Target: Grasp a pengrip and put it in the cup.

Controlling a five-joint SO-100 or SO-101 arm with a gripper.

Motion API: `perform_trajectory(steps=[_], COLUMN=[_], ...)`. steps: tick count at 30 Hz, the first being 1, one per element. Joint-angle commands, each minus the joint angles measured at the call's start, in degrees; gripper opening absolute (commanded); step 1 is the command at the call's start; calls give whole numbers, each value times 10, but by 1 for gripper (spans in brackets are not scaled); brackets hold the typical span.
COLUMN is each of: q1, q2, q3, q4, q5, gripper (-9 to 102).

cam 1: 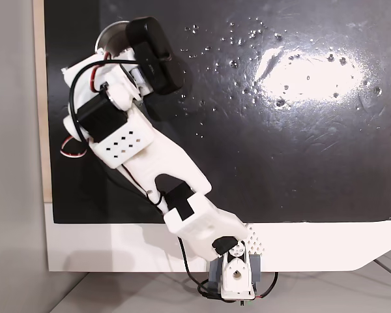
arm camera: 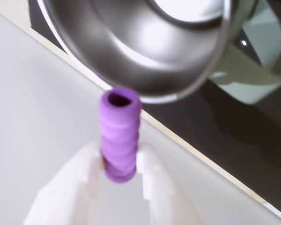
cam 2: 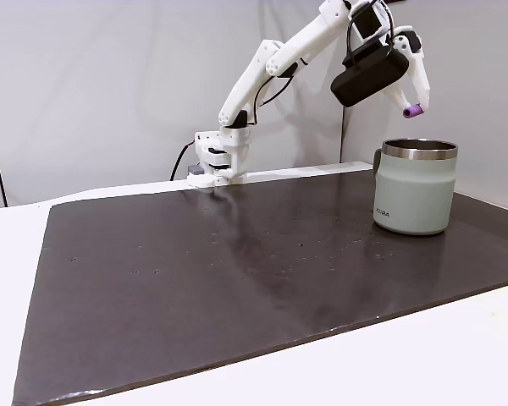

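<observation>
Fixed view from above: white arm [cam 1: 176,176] reaches from its base at the bottom edge to the upper left of the black mat [cam 1: 287,150]. A black rounded housing sits at its far end; a sliver of the cup [cam 1: 111,34] shows just past it, mostly hidden beneath the wrist. Fingertips hidden here.

Fixed view from the side: gripper [cam 2: 413,108] raised high, pointing down and to the right. The pengrip [cam 2: 415,110], purple, sticks out from the fingertips. The cup [cam 2: 415,188], pale grey-green with a steel rim and a small handle on its left, stands upright on the mat directly below the gripper, only slightly apart from it.

Wrist view: two white fingers [arm camera: 84,173] closed narrowly on the lower end of the pengrip [arm camera: 119,138], ribbed and hollow-ended, which projects forward beyond them. Ahead of its tip lies the cup's [arm camera: 145,51] shiny steel interior, the handle off to the right. Pale wall behind the fingers.
</observation>
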Motion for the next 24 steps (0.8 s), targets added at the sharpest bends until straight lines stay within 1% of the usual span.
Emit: perform_trajectory(steps=[1, 4, 11, 12, 16, 18, 24], q1=[24, 34, 45, 46, 50, 52, 54], q2=[-11, -33, -41, -41, -42, -43, -73], q3=[-75, -106, -111, -111, -112, -113, -171], q4=[-17, -18, -15, -11, 5, 11, 39], q5=[2, 2, -1, -4, -15, -20, -30], gripper=[0, 0, 0, 1, 18, 23, 25])
